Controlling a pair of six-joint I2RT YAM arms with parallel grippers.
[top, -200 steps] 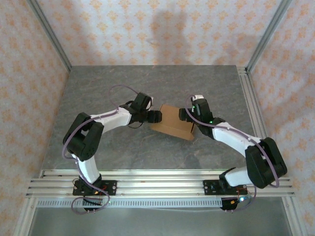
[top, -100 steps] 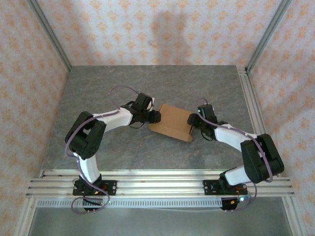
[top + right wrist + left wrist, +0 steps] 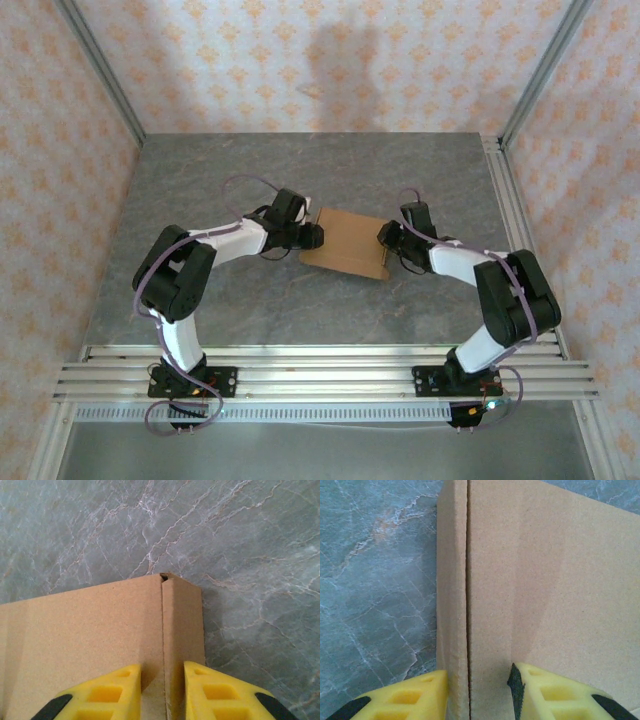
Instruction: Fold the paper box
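paper box (image 3: 345,242): plain brown cardboard in front of you, no print to read.
table (image 3: 300,180): grey stone veining, no writing for you.
wall (image 3: 300,60): repeating orange motif, no letters or numbers.

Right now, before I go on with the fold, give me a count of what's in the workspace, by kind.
paper box: 1
robot arms: 2, the left arm and the right arm
total: 3

Plain brown paper box (image 3: 345,240), grey-green veined table (image 3: 300,170), pale walls (image 3: 200,60) with an orange floral motif.
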